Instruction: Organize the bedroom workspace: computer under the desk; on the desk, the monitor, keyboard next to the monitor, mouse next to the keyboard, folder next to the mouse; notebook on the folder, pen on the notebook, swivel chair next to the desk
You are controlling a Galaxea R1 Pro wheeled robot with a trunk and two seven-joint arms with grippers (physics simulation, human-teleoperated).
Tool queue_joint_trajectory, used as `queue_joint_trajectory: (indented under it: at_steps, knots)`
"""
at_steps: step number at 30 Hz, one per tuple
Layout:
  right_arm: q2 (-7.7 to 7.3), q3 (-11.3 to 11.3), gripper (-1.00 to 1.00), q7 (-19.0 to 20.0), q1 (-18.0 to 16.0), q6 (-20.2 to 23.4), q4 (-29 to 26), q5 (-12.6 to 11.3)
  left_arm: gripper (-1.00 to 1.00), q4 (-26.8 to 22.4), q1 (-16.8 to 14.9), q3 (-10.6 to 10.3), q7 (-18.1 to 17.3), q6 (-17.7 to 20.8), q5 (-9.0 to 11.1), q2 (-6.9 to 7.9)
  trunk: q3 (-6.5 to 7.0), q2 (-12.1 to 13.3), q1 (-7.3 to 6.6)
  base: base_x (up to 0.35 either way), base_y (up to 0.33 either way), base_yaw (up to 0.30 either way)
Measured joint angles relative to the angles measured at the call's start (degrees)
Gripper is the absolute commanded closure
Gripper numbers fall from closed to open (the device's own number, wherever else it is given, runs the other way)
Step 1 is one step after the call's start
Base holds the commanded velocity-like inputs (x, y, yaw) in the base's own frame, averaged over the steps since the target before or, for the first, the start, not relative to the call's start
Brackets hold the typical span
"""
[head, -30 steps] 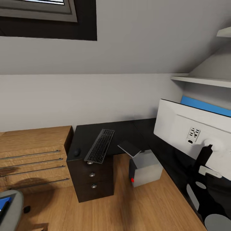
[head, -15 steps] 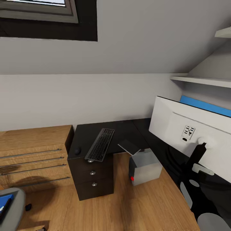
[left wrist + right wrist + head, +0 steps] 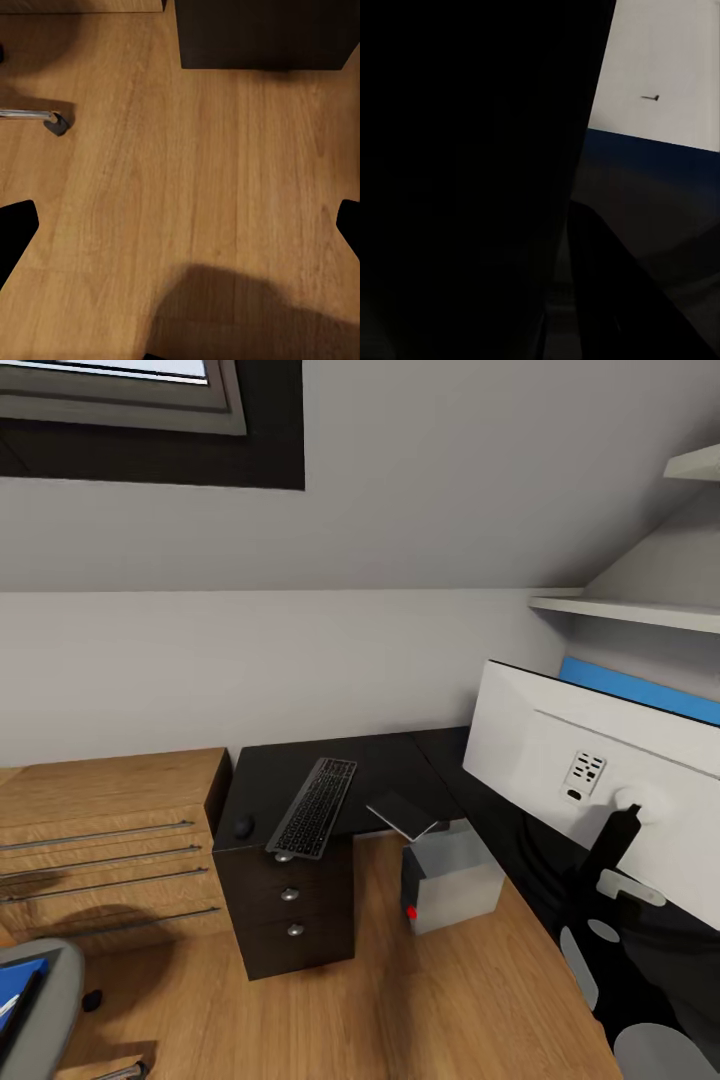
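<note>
At the right of the head view, the monitor [image 3: 590, 780] looms close, so the robot's turning carries it along. The left gripper [image 3: 180, 225] hangs spread wide, empty, over floor; the right gripper holds the monitor.

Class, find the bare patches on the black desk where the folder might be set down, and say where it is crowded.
On the desk, bare top lies behind the keyboard toward the wall, and between the keyboard and the notebook. The strip left of the keyboard holds the mouse. The right wing is partly hidden by the held-up monitor.
</note>
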Motion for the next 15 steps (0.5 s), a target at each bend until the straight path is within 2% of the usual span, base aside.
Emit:
queue_joint_trajectory:
  at_steps: [6, 15]
  knots:
    - [0.1, 0.15, 1.0, 0.18, -0.02, 0.1, -0.09, 0.12, -1.0, 0.04, -0.02, 0.0, -0.08, 0.06, 0.03, 0.01, 0.01, 0.0, 0.03, -0.161, -0.075, 0.0]
    - [0.11, 0.14, 1.0, 0.18, -0.02, 0.1, -0.03, 0.2, -1.0, 0.04, -0.02, 0.0, -0.08, 0.1, 0.02, 0.07, 0.01, 0.0, 0.03, -0.259, -0.179, 0.0]
